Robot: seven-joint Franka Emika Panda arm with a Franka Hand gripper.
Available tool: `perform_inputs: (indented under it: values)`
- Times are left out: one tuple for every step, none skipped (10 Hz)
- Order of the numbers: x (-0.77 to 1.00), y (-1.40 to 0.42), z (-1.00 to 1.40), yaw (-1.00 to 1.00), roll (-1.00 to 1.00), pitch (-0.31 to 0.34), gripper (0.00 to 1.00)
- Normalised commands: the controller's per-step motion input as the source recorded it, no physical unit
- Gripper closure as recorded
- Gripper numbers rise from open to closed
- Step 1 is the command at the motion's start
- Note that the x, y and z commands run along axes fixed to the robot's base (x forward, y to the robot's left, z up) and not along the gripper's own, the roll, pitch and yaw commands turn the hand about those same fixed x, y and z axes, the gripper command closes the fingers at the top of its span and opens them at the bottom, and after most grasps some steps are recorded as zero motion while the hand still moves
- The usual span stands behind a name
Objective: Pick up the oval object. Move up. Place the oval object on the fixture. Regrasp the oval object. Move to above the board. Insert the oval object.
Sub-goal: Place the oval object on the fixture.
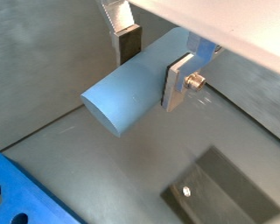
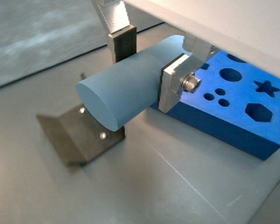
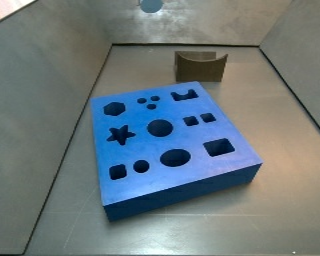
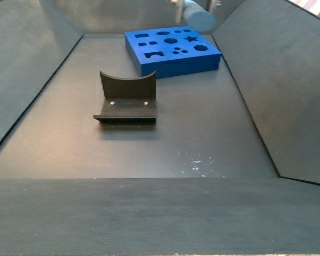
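In both wrist views the gripper (image 1: 152,68) (image 2: 149,63) pinched the smooth pale blue-grey oval object (image 1: 130,92) (image 2: 122,87), aloft; next, lowering onto the olive-brown notched fixture (image 2: 78,136).

The gripper (image 1: 152,66) clamps the oval object (image 1: 133,86) above the floor.

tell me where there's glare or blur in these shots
In a wrist view the white housing above the tool is blown out, while the held oval object stays sharp; in a side view small glints dot the floor; the board's top has a pale sheen.
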Motion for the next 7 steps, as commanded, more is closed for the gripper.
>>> perform_inputs:
  values:
    - [1.0,-0.11,0.04,-0.37,0.17,0.019,1.0]
    - [1.0,-0.09,0.02,-0.2,0.15,0.043,1.0]
    - [1.0,-0.07,0.02,-0.11,0.12,0.058,1.0]
    - [1.0,-0.06,0.01,-0.05,0.11,0.074,1.0]
    - [1.0,-0.05,0.0,-0.01,0.11,0.092,1.0]
    - [1.0,-0.04,0.0,0.01,0.11,0.106,1.0]
    - [1.0,-0.04,0.0,0.02,0.12,0.116,1.0]
